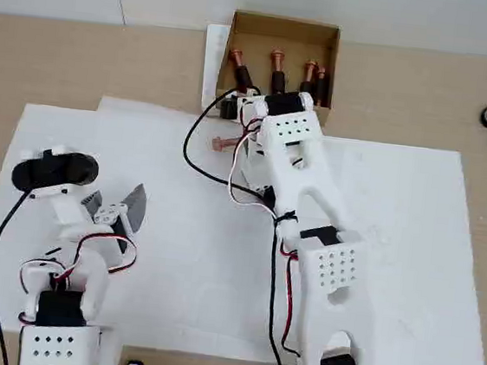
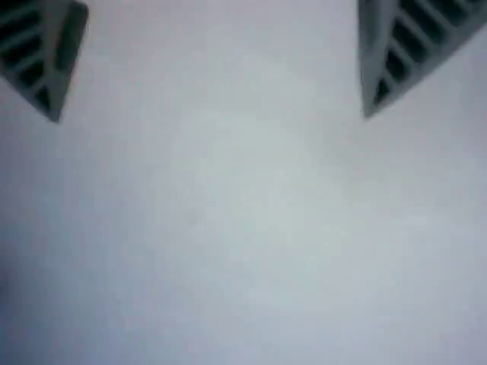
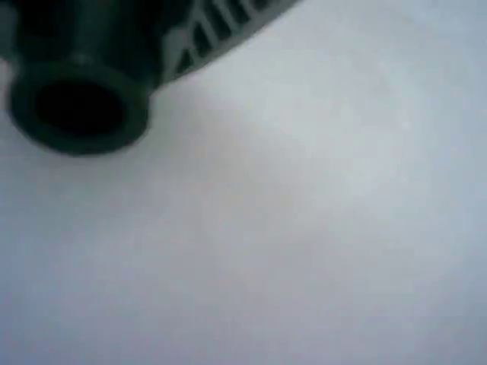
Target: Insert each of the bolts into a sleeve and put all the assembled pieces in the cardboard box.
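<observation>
White paper sheet [image 1: 393, 251] covers the wooden table [image 1: 65, 59]. Over bare paper, the left pincer [image 2: 209, 114] stands open. The right pincer [image 1: 234, 109] grips a black cylindrical sleeve [image 3: 78, 106]. A copper bolt [image 1: 223, 143] lies just beside this pincer, and the brown cardboard box [image 1: 286, 23] sits just beyond it.

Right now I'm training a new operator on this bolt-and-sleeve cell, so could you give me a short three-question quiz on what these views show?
1. How many assembled pieces stand in the cardboard box?
2. True or false: the left gripper has its fingers shut on a bolt.
3. Where does the loose bolt lie? A, in the cardboard box; B, on the white paper beside the right gripper; C, between the left gripper's fingers.
Key: 1, four. 2, false: the fingers are open over the white paper. 3, B.
</observation>
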Controlling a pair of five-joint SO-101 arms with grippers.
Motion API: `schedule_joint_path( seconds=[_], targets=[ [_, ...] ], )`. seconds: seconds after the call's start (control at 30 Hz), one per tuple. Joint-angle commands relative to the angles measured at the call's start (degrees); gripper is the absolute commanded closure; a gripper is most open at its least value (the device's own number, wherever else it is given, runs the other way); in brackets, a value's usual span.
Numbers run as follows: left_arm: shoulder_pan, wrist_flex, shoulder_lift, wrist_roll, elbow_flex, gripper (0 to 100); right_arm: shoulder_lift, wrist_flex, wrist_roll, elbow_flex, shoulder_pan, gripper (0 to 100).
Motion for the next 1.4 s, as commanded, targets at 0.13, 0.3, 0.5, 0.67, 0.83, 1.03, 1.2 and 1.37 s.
schedule_joint_path(
  seconds=[0.13,0.3,0.5,0.67,0.83,1.03,1.2,1.37],
  targets=[
    [0.4,0.4,-0.4,-0.4,-3.9,76,-11.2,1.1,2.4,0.0,2.1,99.5],
    [1.9,4.7,-0.4,-0.4,-10.7,76,-26.1,1.4,2.4,1.9,6.0,99.5],
    [8.2,5.2,1.3,-0.4,-17.2,76,-40.2,1.3,2.8,10.6,11.3,99.5],
    [8.8,3.7,16.5,-0.4,-27.0,76,-48.1,1.3,4.6,15.6,15.8,99.5],
    [10.3,8.2,38.0,-0.4,-46.1,76,-53.5,1.3,5.6,20.9,17.2,99.5],
    [17.8,22.2,64.7,-0.2,-73.0,76,-57.5,1.1,5.5,25.4,17.3,99.5],
    [20.5,28.7,86.4,0.4,-90.7,76,-59.5,1.0,5.5,28.9,17.3,99.5],
    [20.5,29.6,100.5,5.7,-103.0,76,-60.7,0.9,5.3,29.8,17.4,99.5]
  ],
)
